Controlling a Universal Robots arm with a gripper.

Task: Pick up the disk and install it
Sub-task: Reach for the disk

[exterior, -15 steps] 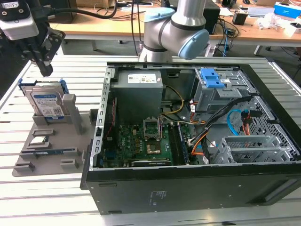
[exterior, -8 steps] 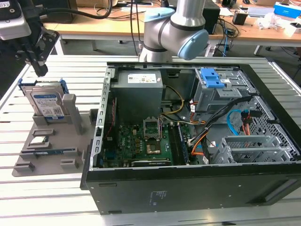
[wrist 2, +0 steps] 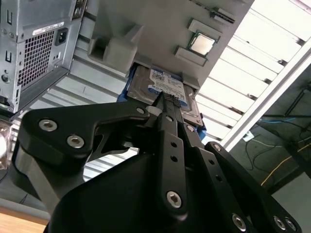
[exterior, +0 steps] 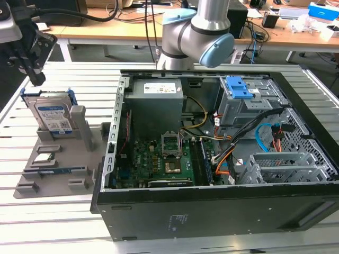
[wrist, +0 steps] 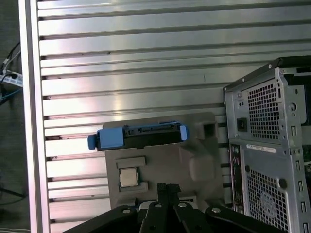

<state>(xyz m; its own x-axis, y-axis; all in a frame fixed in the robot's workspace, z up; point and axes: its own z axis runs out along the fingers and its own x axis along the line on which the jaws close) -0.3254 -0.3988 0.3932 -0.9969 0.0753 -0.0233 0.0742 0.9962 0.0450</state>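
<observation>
Standing on edge in a slot of a grey moulded plastic holder (exterior: 79, 127), the flat rectangular silver disk (exterior: 53, 114), with its white-and-blue label and blue plastic carrier, sits to the exterior view's left of the open black computer case (exterior: 212, 211). We see the black metal claw (exterior: 36, 79) above the disk's upper corner on the exterior view's left, near it but apart from it. In both wrist views the claw (wrist 2: 167, 98) (wrist: 167, 186) has its fingers pressed together with nothing between them, and the disk (wrist 2: 163, 85) (wrist: 141, 137) lies beyond their tips, untouched. A small square silver processor chip (exterior: 45, 157) lies flat in the same holder, near the disk. Holder and case both rest on a ribbed aluminium surface (exterior: 63, 227).
</observation>
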